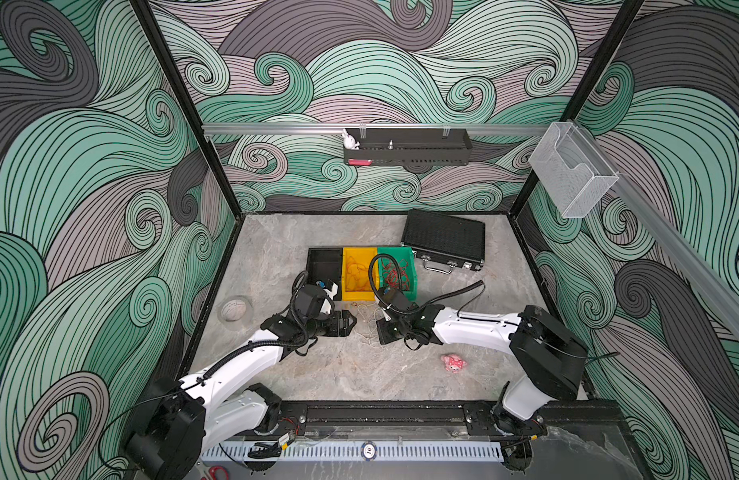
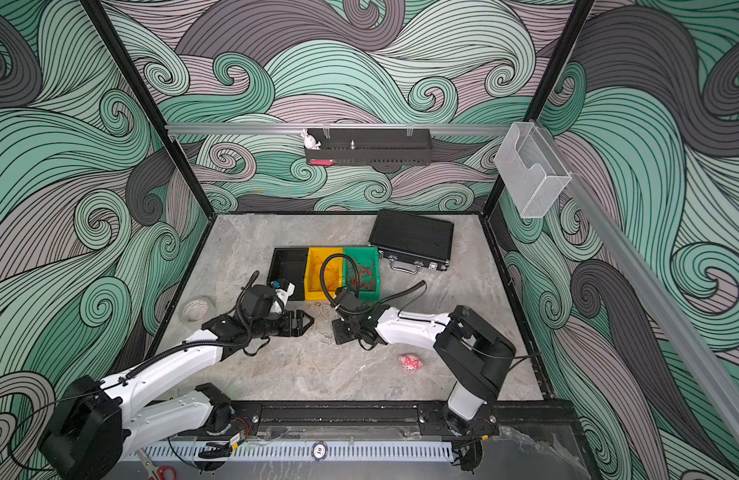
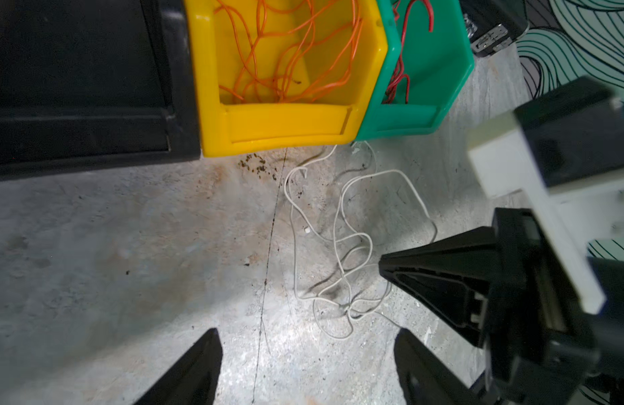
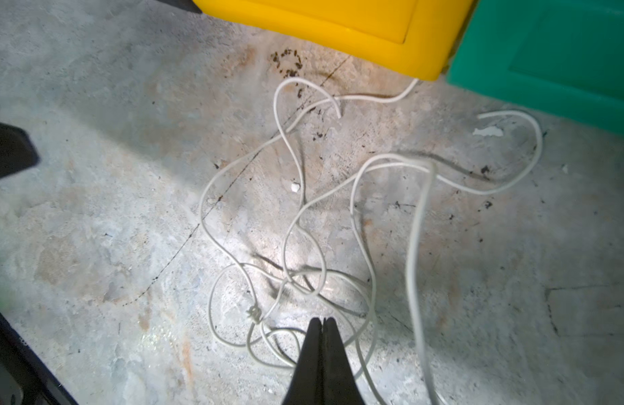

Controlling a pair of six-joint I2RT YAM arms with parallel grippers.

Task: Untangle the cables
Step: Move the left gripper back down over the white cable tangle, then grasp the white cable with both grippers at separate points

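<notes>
Pressed together, right tool [image 4: 323,321] is set at three o'clock of limp, light white cables [image 4: 287,280]; left tool [image 3: 307,336] is spread; free ends are judged best gripped.

the walls [image 1: 359,62] swirl in mint green, pale mauve and dark grey, every band ruled with thin black lines. the table [image 1: 359,374] is mottled grey stone, blotched with rusty stains. there's a black bin [image 3: 75,140], a yellow bin [image 3: 286,126] and a green bin [image 3: 401,121]. orange cables [image 3: 279,52] show against the yellow, red cables [image 3: 403,80] against the green, a white cable [image 4: 412,245] against the grey. the case [image 1: 444,239] is black and ribbed, the plush toy [image 1: 454,363] pink. the left arm [image 1: 243,357] and right arm [image 1: 471,328] are white with black joints.
</notes>
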